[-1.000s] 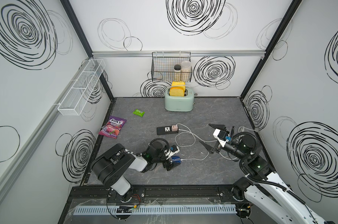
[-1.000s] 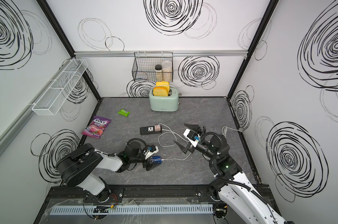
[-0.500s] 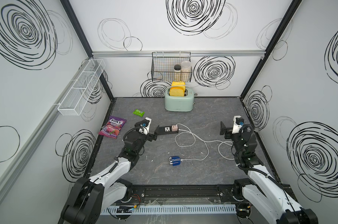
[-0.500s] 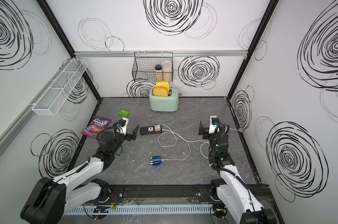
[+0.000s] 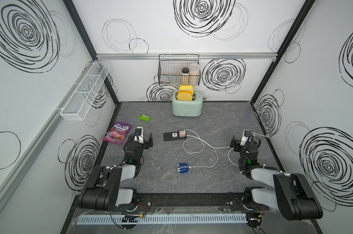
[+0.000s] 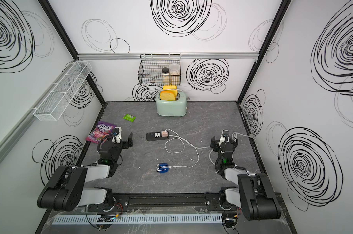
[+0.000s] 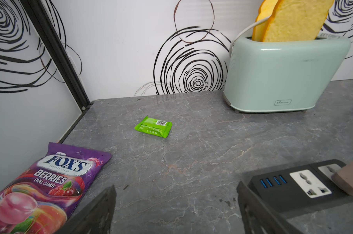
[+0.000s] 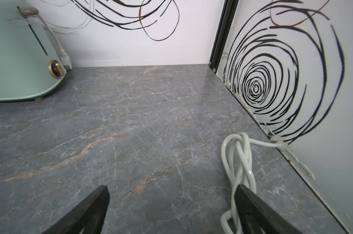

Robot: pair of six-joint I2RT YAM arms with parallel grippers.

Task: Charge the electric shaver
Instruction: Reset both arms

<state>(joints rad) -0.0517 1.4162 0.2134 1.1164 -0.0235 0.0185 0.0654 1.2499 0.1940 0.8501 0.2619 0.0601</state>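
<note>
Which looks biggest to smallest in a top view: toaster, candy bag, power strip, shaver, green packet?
1. toaster
2. candy bag
3. power strip
4. shaver and green packet: these look about alike, and the shaver lies nearer the camera, so they are not ranked.

tabletop (image 7: pixel 191 162): smooth grey marble-look, faint sheen
toaster (image 7: pixel 283 77): glossy mint shell
candy bag (image 7: pixel 50 182): shiny plastic film
shaver (image 5: pixel 183 167): glossy blue

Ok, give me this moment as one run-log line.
left gripper: open, empty | right gripper: open, empty | electric shaver: on table | white cable: shaver to adapter | adapter: in power strip
</note>
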